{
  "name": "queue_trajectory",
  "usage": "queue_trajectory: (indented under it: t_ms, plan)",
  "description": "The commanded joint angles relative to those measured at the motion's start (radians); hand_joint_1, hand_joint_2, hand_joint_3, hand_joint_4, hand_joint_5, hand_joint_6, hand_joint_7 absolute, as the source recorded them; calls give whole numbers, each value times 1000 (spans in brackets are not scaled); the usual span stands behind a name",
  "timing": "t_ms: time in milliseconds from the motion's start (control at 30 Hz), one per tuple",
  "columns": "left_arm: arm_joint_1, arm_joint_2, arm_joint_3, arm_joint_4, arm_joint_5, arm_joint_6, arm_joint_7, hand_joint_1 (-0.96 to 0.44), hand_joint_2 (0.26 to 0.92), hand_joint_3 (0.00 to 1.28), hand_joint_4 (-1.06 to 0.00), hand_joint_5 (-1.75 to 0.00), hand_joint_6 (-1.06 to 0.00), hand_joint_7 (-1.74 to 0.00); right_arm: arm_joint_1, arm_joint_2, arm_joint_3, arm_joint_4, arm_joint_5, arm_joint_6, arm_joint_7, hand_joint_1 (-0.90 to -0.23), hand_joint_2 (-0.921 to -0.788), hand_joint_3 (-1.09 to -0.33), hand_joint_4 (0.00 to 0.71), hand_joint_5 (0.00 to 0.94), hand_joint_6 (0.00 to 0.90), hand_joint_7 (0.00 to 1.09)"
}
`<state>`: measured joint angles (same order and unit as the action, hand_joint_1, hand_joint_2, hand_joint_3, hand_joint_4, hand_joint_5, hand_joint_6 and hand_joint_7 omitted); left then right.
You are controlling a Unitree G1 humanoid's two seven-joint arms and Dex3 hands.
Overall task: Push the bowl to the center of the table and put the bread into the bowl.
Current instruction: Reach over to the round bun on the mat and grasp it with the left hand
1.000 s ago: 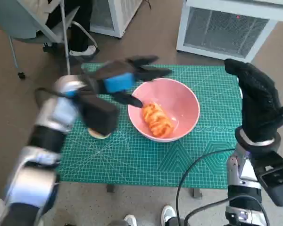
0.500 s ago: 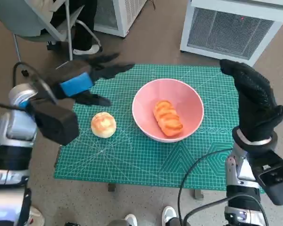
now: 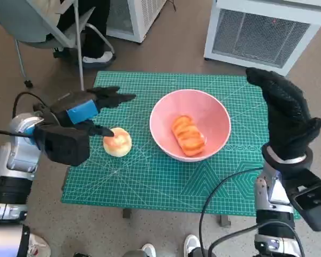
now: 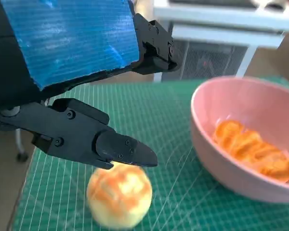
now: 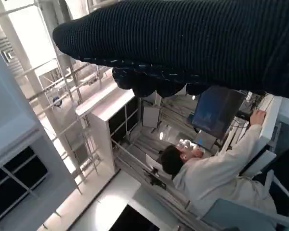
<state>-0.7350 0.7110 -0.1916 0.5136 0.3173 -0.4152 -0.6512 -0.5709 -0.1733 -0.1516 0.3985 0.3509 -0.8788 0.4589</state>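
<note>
A pink bowl [image 3: 208, 115] stands on the green cutting mat [image 3: 150, 176], near its middle, with a long orange glazed bread [image 3: 188, 135] inside; the left wrist view shows the bowl [image 4: 216, 159] and that bread [image 4: 253, 149] too. A round pale bun [image 3: 117, 141] lies on the mat left of the bowl. My left hand [image 3: 88, 110] hovers just above and left of the bun [image 4: 119, 192], fingers spread, holding nothing. My right hand [image 3: 286, 115] is raised over the mat's right edge, fingers up, empty.
A white grilled appliance [image 3: 267, 32] stands on the floor beyond the table. At the far left are a chair [image 3: 48, 27] and a person's legs [image 3: 93, 32]. A black cable [image 3: 219, 198] loops over the mat's near right. A person in white [image 5: 207, 173] shows in the right wrist view.
My left hand drew back from the bowl to the left and came down over the round bun. The right hand stayed raised. The bowl kept its place.
</note>
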Motion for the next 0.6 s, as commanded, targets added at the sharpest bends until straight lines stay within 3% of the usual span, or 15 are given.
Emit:
queue_trajectory:
  t_ms: [33, 400, 600]
  plan:
    - [1, -12, -31, 35, 21, 28, -18, -390, 863, 0, -241, -1, -371, 0, 10, 2, 3, 9, 3, 11, 12, -580, -921, -765, 262, 0, -1, 589]
    - [-52, -62, -117, 133, 79, 112, -78, -317, 846, 0, -265, -6, -386, -7, 7, -3, -2, 14, 15, 13, 28, -577, -921, -766, 262, 0, -1, 588]
    - [-85, -109, -158, 233, 122, 136, -59, -238, 840, 0, -323, -19, -447, -28, 14, -3, -1, -1, 10, 18, 25, -579, -921, -766, 262, 0, -1, 588]
